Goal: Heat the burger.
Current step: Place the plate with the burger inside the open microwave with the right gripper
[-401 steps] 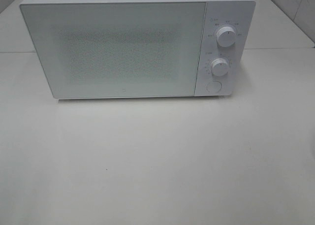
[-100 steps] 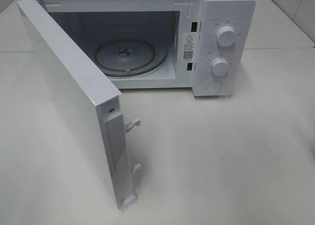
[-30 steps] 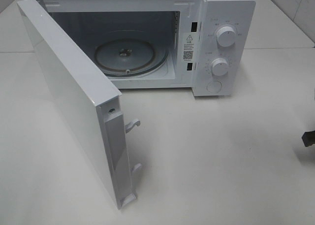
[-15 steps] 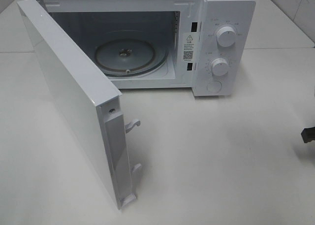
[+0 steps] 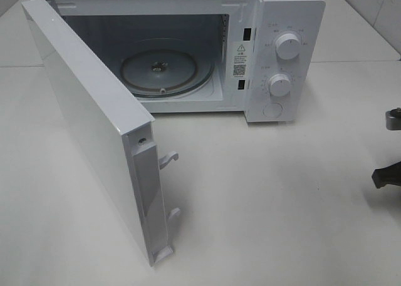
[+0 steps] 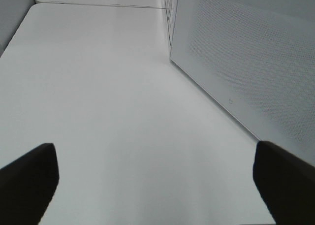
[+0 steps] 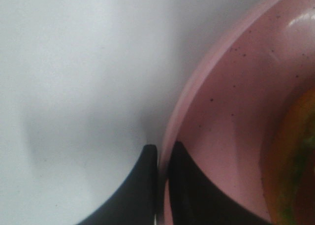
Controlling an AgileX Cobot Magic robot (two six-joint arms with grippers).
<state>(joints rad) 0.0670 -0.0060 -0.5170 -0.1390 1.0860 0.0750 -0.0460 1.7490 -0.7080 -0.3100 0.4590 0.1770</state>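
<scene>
The burger [image 7: 295, 161] shows only as a blurred orange-brown edge on a pink plate [image 7: 231, 112] in the right wrist view. My right gripper [image 7: 162, 183] is shut on the plate's rim, one finger outside and one inside. In the exterior view only a dark part of my right arm [image 5: 384, 175] shows at the right edge; plate and burger are out of that view. The white microwave [image 5: 285, 23] stands at the back with its door [image 5: 94, 123] swung open to the left and its glass turntable [image 5: 166, 73] bare. My left gripper [image 6: 157, 185] is open and empty beside the door.
Two knobs [image 5: 287, 46] and a round button [image 5: 272, 109] are on the microwave's right panel. The open door juts far forward over the left half of the white table [image 5: 269, 204]. A metal part [image 5: 393, 118] shows at the right edge.
The microwave door, shut in the earliest frame, now stands open. In the last second the dark part of my right arm has come further into view at the right edge.
</scene>
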